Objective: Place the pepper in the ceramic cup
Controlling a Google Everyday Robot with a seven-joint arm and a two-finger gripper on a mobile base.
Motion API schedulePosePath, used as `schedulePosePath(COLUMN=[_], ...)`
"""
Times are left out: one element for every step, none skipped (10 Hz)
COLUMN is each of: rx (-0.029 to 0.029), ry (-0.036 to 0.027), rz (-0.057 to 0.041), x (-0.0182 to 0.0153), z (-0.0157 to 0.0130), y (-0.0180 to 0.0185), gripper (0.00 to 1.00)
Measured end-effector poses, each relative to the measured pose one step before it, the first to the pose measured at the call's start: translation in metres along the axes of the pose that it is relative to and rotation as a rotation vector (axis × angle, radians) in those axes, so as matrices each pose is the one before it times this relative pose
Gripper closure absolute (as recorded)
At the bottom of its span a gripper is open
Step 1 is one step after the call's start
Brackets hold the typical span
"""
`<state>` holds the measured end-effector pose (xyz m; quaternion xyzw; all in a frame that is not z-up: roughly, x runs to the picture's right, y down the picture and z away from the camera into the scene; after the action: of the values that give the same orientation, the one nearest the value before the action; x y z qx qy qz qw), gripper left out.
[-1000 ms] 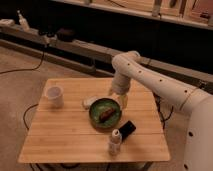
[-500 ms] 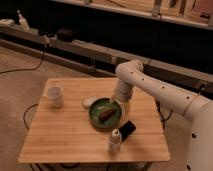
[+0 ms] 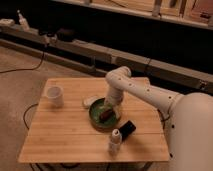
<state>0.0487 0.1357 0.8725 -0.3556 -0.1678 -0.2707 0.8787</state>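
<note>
The pepper [image 3: 106,115] is a small dark reddish-brown piece lying inside the green bowl [image 3: 96,119] in the middle of the wooden table. The ceramic cup [image 3: 54,96] is a white mug standing upright near the table's left edge, well apart from the bowl. My gripper [image 3: 111,106] hangs from the white arm, right over the bowl's far side and just above the pepper. The gripper's tip is in view.
A black rectangular object [image 3: 127,129] lies right of the bowl. A small white bottle [image 3: 115,141] stands near the table's front edge. A small white item [image 3: 90,101] lies left of the bowl. The wooden table [image 3: 60,135] has a dark shelf wall behind it.
The arm has bent lower, and my gripper has come down and a little left towards the bowl and the pepper. The objects on the table have not moved.
</note>
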Motion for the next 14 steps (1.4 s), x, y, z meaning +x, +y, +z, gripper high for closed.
schedulePosePath(rx=[0.00446,0.00426,0.00288,0.00127,-0.00002,-0.00061,-0.00177,-0.00238,-0.00683,-0.00814,0.00108,0.01348,0.02754,0.05135], ry=[0.00429,0.00466,0.00410,0.00344,0.00138,0.00397,0.00712,0.00876,0.00877,0.01466,0.01047,0.00748,0.00304,-0.00442], rz=[-0.00131,-0.00394,-0.00361,-0.00283,-0.00101,0.00034,0.00066,0.00185,0.00130,0.00696,0.00981,0.00496,-0.00243,-0.00754], x=[-0.00135,-0.00169,-0.00114,-0.00093,-0.00056,0.00040,0.00058,0.00011,-0.00054,0.00048,-0.00071,-0.00316,-0.00487,-0.00841], z=[0.00438,0.00317,0.00216,0.00222,0.00142,0.00058,-0.00041,-0.00166,-0.00158,-0.00265,-0.00495,-0.01051,-0.01346,-0.02217], y=[-0.00693,-0.00585,-0.00344,-0.00180,-0.00041,0.00007,0.00030,0.00087,0.00255,0.00335,0.00026,-0.00354,-0.00806,-0.01670], gripper=[0.32,0.32,0.32,0.35,0.42,0.52,0.62,0.72,0.79,0.81,0.81,0.81,0.81,0.81])
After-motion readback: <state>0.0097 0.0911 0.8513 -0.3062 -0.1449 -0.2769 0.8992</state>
